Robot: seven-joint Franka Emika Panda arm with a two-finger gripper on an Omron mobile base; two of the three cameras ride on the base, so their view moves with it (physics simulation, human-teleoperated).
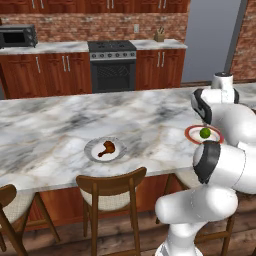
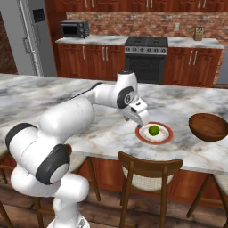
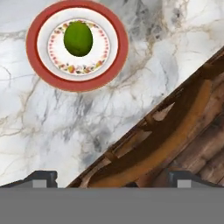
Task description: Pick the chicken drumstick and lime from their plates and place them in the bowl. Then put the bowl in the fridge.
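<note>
Claw (image 2: 143, 121) spread wide and empty, hovering over the counter (image 2: 107, 129) just beside the red plate (image 2: 164, 139), on the stool side. Lime (image 2: 154, 130) sits in the middle of that plate. Bowl (image 2: 208, 126) rests near the red plate, further along the counter. Drumstick (image 1: 107, 148) lies on the grey plate (image 1: 93, 151), well apart from the red plate. Fridge (image 2: 23, 35) stands beyond the counter.

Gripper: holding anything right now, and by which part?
Nothing held. The gripper is open, with mostly the stool and floor showing between its fingers. The lime sits untouched on the orange-red-rimmed plate.
</note>
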